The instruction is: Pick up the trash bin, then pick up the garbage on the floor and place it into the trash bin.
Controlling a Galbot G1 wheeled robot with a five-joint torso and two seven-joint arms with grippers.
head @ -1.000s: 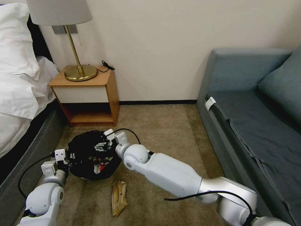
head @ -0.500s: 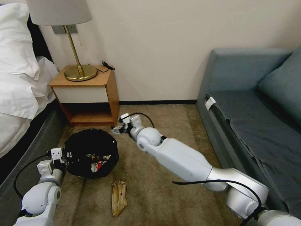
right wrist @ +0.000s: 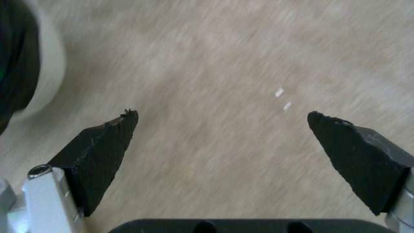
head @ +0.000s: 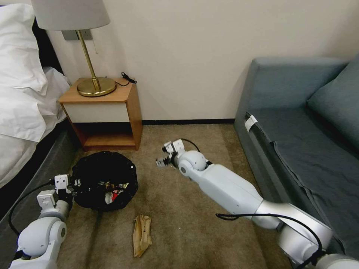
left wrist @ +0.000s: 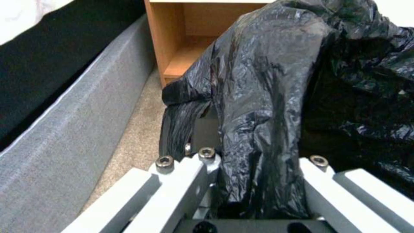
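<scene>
Trash bin (head: pixel 103 179) is hanging low over the tan carpet (head: pixel 194 224), just in front of the wooden nightstand (head: pixel 103 112), its round mouth draped all over in a crinkled black plastic bag (left wrist: pixel 267 97). Inside it, bits of red, white and gold litter (head: pixel 114 192) are showing. The left gripper (head: pixel 71 184) is clamping the bin's near rim on the bed side, its fingers pinching a fold of the black bag between them. A flattened brown paper bag (head: pixel 142 234) is lying on the carpet nearer the robot, apart from the bin. The right gripper (head: pixel 161 161) is hovering over bare carpet to the right of the bin, not touching it, with its black fingertips (right wrist: pixel 108 142) spread wide and nothing between them. A bed with white linen (head: pixel 22 86) is bordering the left side, a brass lamp (head: pixel 89 56) is standing on the nightstand, and a blue-grey sofa (head: pixel 299 130) is lining the right.
</scene>
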